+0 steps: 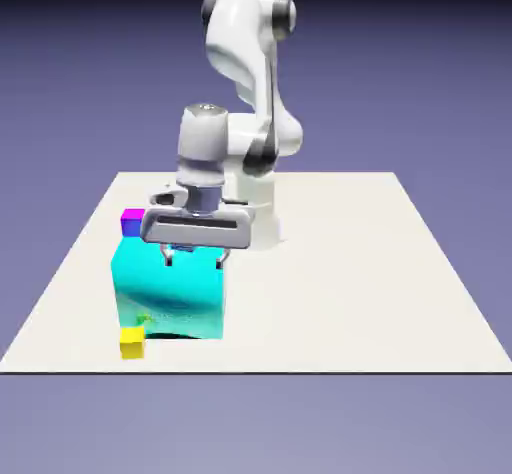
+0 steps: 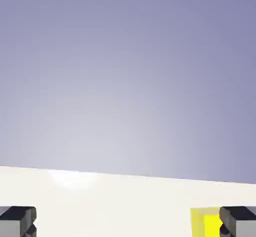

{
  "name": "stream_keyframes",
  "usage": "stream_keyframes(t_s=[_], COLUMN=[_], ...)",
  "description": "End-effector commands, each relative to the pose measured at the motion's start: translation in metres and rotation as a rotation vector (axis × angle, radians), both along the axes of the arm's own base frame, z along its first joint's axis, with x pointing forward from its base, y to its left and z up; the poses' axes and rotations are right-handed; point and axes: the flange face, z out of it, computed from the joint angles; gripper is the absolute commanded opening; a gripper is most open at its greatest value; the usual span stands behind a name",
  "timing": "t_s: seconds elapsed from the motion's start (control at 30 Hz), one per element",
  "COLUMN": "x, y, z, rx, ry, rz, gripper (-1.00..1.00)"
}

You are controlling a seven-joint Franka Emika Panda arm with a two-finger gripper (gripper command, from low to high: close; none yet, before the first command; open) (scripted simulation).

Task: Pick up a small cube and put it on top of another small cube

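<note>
The white-and-grey two-finger gripper (image 1: 196, 259) has its jaws spread wide, and the small plain yellow cube (image 1: 132, 343) sits on the pale table (image 1: 350, 292) outside them, nearer the camera and toward the exterior view's left, beside the large glossy cyan cube (image 1: 170, 297).

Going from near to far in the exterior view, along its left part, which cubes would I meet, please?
Yellow cube, then large glossy cyan cube, then small magenta-topped cube.
</note>
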Motion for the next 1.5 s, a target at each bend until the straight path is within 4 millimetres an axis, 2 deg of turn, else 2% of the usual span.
stream_keyframes(t_s=[0.0, 0.23, 0.43, 0.5, 0.6, 0.63, 0.67, 0.7, 0.8, 0.87, 0.93, 0.97, 1.07, 1.1, 1.2, 1.37, 1.47], x=[0.005, 0.022, 0.018, 0.017, -0.004, -0.006, -0.006, -0.006, 0.016, 0.017, 0.021, 0.019, 0.002, -0.007, -0.040, -0.091, -0.107], y=[-0.008, -0.073, -0.129, -0.135, -0.137, -0.137, -0.137, -0.137, -0.135, -0.135, -0.078, -0.045, 0.054, 0.079, 0.132, 0.170, 0.147], z=[-0.010, -0.083, -0.152, -0.159, -0.219, -0.223, -0.223, -0.223, -0.164, -0.159, -0.168, -0.166, -0.158, -0.151, -0.123, -0.081, -0.053], rx=[0.000, 0.017, 0.059, 0.065, 0.065, 0.066, 0.066, 0.066, 0.065, 0.065, 0.168, 0.226, 0.394, 0.434, 0.510, 0.543, 0.487], ry=[0.038, 0.305, 0.531, 0.553, 0.553, 0.553, 0.553, 0.553, 0.553, 0.553, 0.592, 0.615, 0.688, 0.710, 0.772, 0.845, 0.834], rz=[0.000, -0.013, -0.028, -0.029, -0.029, -0.029, -0.029, -0.029, -0.029, -0.029, 0.105, 0.174, 0.387, 0.435, 0.516, 0.518, 0.377], gripper=[0.00, 0.00, 0.00, 0.00, 0.00, 0.00, -1.00, -1.00, -1.00, -1.00, -1.00, -1.00, -1.00, -1.00, -1.00, -1.00, -1.00])
